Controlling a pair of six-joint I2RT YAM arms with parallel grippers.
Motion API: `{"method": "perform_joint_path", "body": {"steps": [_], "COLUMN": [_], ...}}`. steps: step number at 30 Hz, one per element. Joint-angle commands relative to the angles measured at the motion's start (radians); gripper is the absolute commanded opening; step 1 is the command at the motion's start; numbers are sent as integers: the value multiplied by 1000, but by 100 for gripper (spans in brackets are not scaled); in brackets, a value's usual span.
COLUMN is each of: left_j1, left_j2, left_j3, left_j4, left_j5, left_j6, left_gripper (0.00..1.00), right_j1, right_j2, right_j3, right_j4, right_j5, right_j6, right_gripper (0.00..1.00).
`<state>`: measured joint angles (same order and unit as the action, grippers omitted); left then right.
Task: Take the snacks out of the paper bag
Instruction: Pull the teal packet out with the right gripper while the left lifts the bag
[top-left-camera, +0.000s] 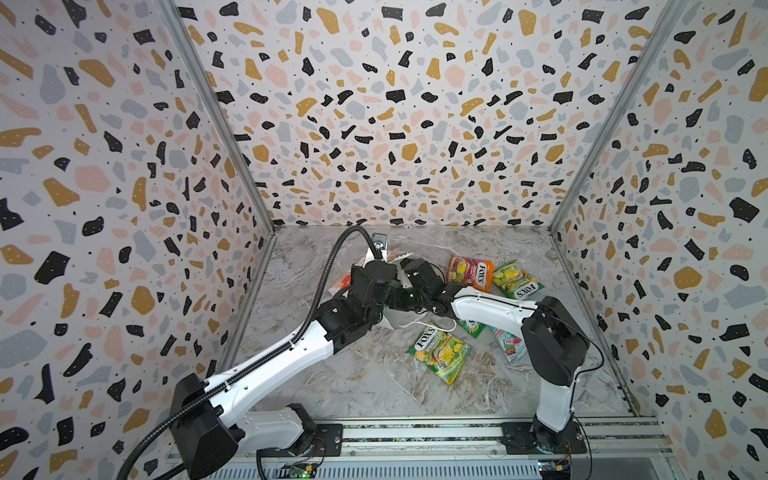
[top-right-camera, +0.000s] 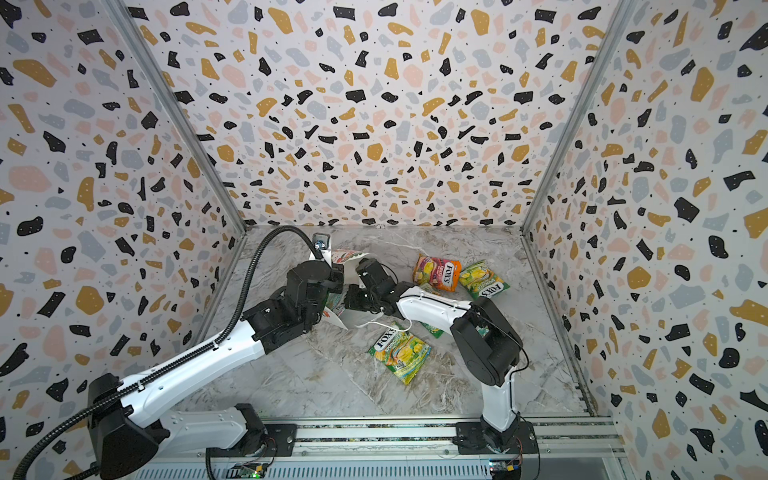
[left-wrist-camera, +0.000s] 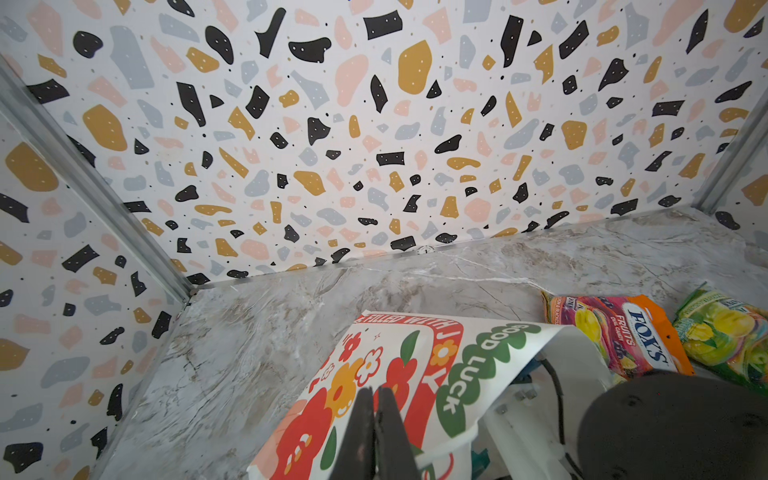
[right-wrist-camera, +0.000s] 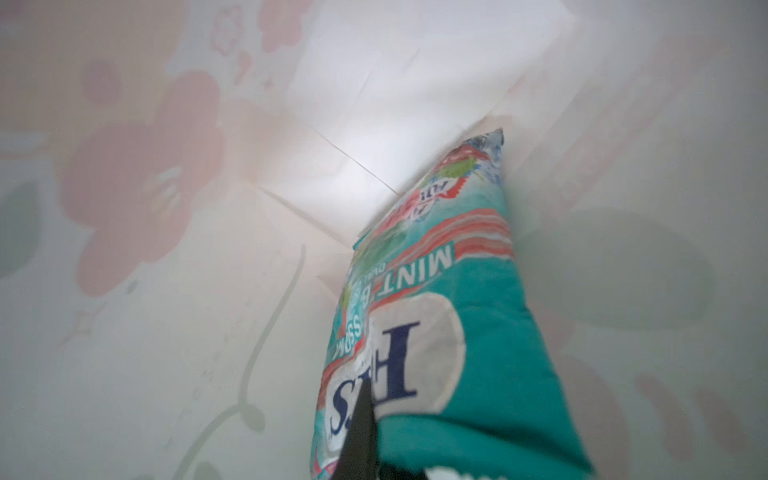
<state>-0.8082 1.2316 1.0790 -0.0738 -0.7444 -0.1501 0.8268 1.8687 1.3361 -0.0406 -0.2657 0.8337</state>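
The white paper bag (left-wrist-camera: 415, 353) with red flowers and "GOOD LUCK" lettering is held up over the table. My left gripper (left-wrist-camera: 376, 415) is shut on the bag's rim. My right gripper (right-wrist-camera: 370, 411) is inside the paper bag (right-wrist-camera: 166, 291), shut on a teal snack packet (right-wrist-camera: 457, 311); only one finger shows. Out on the table lie an orange-pink packet (top-left-camera: 469, 270), a green-yellow packet (top-left-camera: 517, 280) beside it, and another green-yellow packet (top-left-camera: 439, 353) nearer the front. A third green-yellow packet (top-left-camera: 471, 328) and a teal one (top-left-camera: 509, 344) are partly hidden under the right arm.
Patterned walls close in the marble table (top-left-camera: 332, 374) on three sides. A white cord handle (top-left-camera: 432, 324) trails from the bag toward the front. The two arms meet near the bag (top-right-camera: 345, 255). A metal rail (top-left-camera: 415, 432) runs along the front edge.
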Motion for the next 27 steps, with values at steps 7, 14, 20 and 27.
{"method": "perform_joint_path", "body": {"steps": [7, 14, 20, 27], "left_j1": [-2, -2, -2, -1], "left_j2": [-29, -34, -34, -31], "left_j3": [-13, -14, -13, -9], "left_j4": [50, 48, 45, 38], "left_j5": [-61, -66, -71, -85], "left_j6": [10, 18, 23, 24], "left_gripper": [0, 0, 0, 0], "right_j1": [30, 30, 32, 29], "right_j2": [-170, -263, -340, -414], "right_j3": [12, 21, 29, 84], "right_j4": [-76, -106, -108, -125], "right_j5": [66, 77, 84, 123], "right_j6": [-117, -171, -222, -268], "right_gripper": [0, 0, 0, 0]}}
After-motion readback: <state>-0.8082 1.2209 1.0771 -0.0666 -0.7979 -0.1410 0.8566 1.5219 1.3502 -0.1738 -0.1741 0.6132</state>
